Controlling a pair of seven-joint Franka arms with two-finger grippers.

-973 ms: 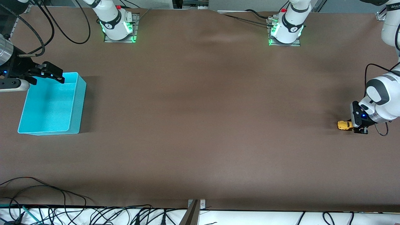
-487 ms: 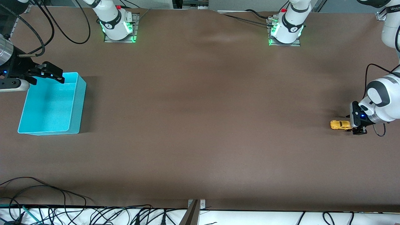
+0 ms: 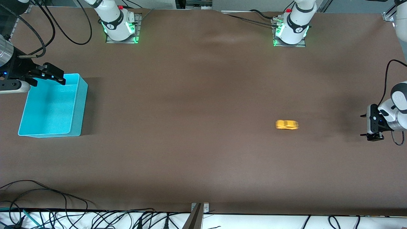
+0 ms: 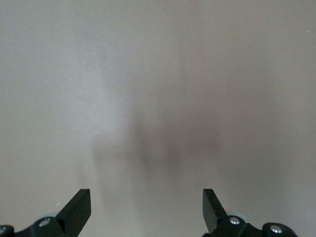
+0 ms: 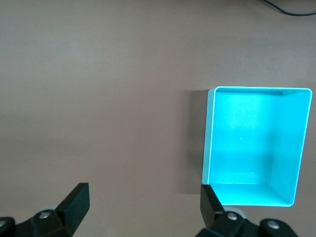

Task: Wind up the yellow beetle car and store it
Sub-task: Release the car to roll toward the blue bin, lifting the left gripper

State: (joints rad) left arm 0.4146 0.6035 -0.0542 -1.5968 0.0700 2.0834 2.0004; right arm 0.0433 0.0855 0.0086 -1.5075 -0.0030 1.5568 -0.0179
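— So, the jaws?
— Both spread wide, gripping nothing. The left gripper [image 3: 365, 125] hangs low at the left arm's end of the table [image 3: 203, 95], only bare matte brown surface between its black fingers [image 4: 79, 210].
— And the right gripper [image 3: 51, 76]?
— Waiting over the bin's [image 3: 78, 105] rim, released too.
— The car [image 3: 286, 124]?
— Small, rounded, yellow, blurred, alone on the table, well apart from the left gripper, toward the bin. The bin is smooth turquoise plastic, rectangular.
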